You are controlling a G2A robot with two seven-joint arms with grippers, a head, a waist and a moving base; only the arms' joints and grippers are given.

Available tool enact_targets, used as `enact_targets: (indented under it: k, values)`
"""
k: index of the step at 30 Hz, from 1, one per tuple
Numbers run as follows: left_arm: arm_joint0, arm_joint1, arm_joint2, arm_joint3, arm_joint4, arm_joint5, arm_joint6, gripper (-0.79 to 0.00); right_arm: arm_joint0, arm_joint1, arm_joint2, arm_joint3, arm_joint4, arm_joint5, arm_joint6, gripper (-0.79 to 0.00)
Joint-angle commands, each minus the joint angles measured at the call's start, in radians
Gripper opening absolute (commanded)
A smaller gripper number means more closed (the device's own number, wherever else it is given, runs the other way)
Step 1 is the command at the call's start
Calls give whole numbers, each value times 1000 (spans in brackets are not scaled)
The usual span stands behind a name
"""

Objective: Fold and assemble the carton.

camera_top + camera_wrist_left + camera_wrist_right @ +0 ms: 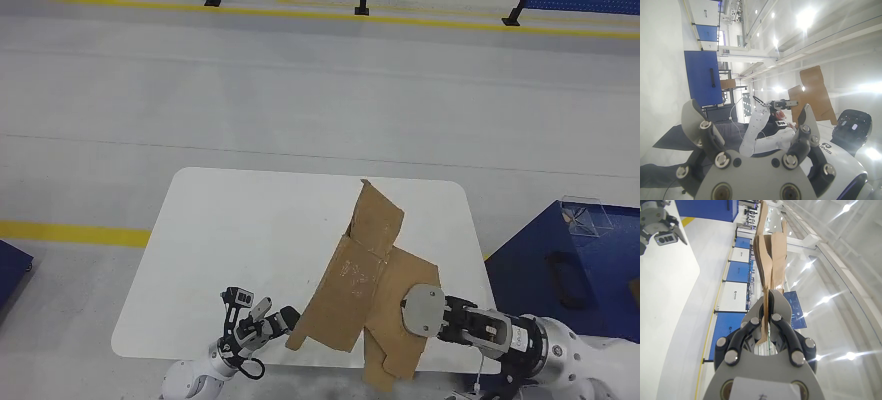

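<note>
Where the top view looks down, the flattened carton is held tilted over the near right part of the white table, with the right gripper clamped on its near flap. Left wrist view: the left gripper gapes wide and is empty. Right wrist view: cardboard is pinched between closed fingers.

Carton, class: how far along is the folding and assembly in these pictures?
Done: the flattened carton is gripped. In hand: the right gripper is shut on its edge at the near side of the table; the left gripper is open beside it, empty. Left: squaring it open and folding every flap; none looks closed.
</note>
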Motion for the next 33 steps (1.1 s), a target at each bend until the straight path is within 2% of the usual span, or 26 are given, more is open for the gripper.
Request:
enact_targets:
  k: [1, 3, 5, 10, 14, 16, 19, 24, 25, 26, 28, 29, 30, 33]
  values:
    - [0, 0, 0, 0, 0, 0, 0, 0, -14, 2, -12, 0, -27, 35, 6, -785]
    - [0, 0, 0, 0, 0, 0, 0, 0, -18, 3, -18, 0, 9, 21, 13, -785]
    - [0, 0, 0, 0, 0, 0, 0, 0, -15, 3, -15, 0, 96, -46, 28, -785]
    - [0, 0, 0, 0, 0, 0, 0, 0, 57, 6, 65, 7, 596, -474, 141, -785]
    - [0, 0, 0, 0, 0, 0, 0, 0, 143, 18, 97, 138, 1018, -847, 282, -785]
    - [0, 0, 0, 0, 0, 0, 0, 0, 145, 36, 13, 193, 1188, -847, 374, -785]
    - [0, 0, 0, 0, 0, 0, 0, 0, 195, 96, -142, 268, 1518, -847, 623, -785]
    - [0, 0, 0, 0, 0, 0, 0, 0, 325, 206, -403, 417, 2174, -847, 1175, -785]
    - [0, 0, 0, 0, 0, 0, 0, 0, 367, 229, -456, 463, 2347, -847, 1330, -785]
    - [0, 0, 0, 0, 0, 0, 0, 0, 384, 239, -483, 488, 2435, -847, 1404, -785]
    - [0, 0, 0, 0, 0, 0, 0, 0, 442, 266, -550, 569, 2710, -847, 1638, -785]
    - [0, 0, 0, 0, 0, 0, 0, 0, 456, 272, -564, 596, 2778, -847, 1698, -785]
    - [0, 0, 0, 0, 0, 0, 0, 0, 485, 282, -582, 641, 2895, -847, 1809, -785]
    - [0, 0, 0, 0, 0, 0, 0, 0, 534, 300, -637, 722, 3099, -805, 1921, -785]
